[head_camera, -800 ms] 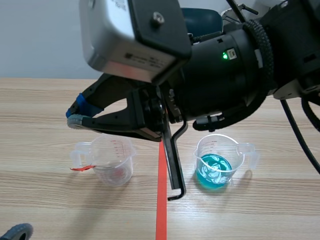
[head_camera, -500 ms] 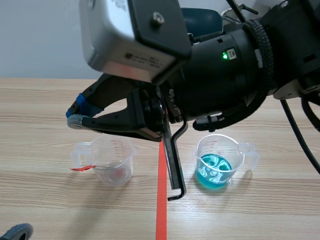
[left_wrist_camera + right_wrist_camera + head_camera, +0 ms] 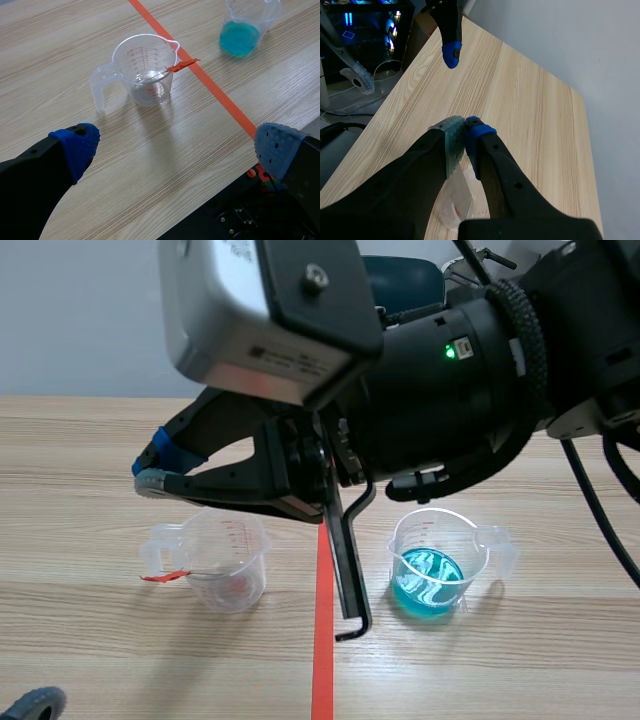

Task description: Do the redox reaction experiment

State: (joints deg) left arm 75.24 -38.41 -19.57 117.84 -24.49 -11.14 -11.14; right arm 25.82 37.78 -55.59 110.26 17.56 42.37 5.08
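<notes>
The left gripper [image 3: 177, 146] hangs over the wooden table [image 3: 60, 60] with its blue pads [image 3: 79, 145] spread wide apart and nothing between them. Ahead of it stands a clear measuring cup [image 3: 145, 70], upright just beside the orange-red tape line, with a thin red-tipped stick [image 3: 182, 64] leaning inside it and poking out over the rim. Across the line, well apart, a second measuring cup [image 3: 436, 562] stands upright holding swirled blue liquid [image 3: 428, 580]. The right arm [image 3: 450, 380] crosses the top of the scene view; the right gripper [image 3: 464, 131] is raised above the clear cup, its two pads pressed together on nothing.
</notes>
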